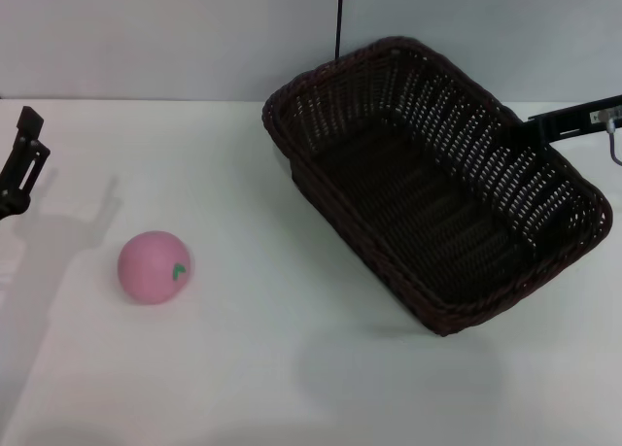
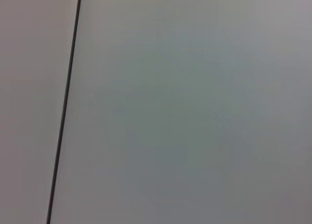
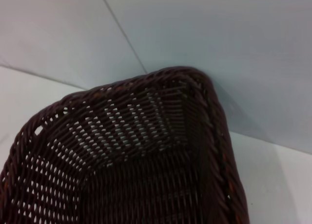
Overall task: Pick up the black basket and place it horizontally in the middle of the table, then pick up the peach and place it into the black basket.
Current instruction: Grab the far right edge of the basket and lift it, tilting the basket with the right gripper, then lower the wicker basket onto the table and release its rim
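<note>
The black basket (image 1: 437, 213) hangs tilted and diagonal over the right half of the white table (image 1: 243, 368), with a faint shadow under it. My right gripper (image 1: 525, 130) reaches in from the right edge and grips the basket's far right rim. The right wrist view looks down into a corner of the basket (image 3: 146, 175). The pink peach (image 1: 154, 266) lies on the table at the left, well apart from the basket. My left gripper (image 1: 24, 159) is raised at the left edge, above and left of the peach, holding nothing.
A grey wall runs behind the table. A thin black seam runs down it behind the basket and also shows in the left wrist view (image 2: 63, 112). Bare tabletop lies between peach and basket and along the front.
</note>
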Robot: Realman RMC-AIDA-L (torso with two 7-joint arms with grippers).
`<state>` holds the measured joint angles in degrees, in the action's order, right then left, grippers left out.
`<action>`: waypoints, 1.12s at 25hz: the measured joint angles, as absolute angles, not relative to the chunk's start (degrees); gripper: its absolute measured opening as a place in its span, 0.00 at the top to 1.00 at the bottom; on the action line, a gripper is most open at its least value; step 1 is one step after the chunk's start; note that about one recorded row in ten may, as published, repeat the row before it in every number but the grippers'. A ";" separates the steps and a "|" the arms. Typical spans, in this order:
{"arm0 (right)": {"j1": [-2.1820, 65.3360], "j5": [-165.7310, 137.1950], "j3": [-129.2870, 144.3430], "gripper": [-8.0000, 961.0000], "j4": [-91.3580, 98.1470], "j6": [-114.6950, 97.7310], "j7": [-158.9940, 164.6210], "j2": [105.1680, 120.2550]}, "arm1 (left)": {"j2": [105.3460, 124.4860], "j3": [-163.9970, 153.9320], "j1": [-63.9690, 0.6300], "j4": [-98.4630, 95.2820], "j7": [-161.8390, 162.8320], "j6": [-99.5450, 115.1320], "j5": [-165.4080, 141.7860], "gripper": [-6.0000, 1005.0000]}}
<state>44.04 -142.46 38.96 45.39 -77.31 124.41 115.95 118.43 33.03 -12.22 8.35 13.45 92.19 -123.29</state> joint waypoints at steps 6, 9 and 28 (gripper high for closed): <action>41.67 -142.46 46.30 0.77 55.13 -81.27 124.17 116.87 | 118.32 33.10 -11.68 8.17 13.45 92.46 -123.22 0.24; 40.89 -142.46 49.42 0.80 59.86 -83.82 123.55 117.01 | 118.30 33.15 -11.30 7.98 13.45 92.61 -123.22 0.24; 40.75 -140.26 57.59 0.80 70.81 -95.84 91.48 118.11 | 118.73 32.60 -9.99 9.27 12.91 92.58 -123.57 0.25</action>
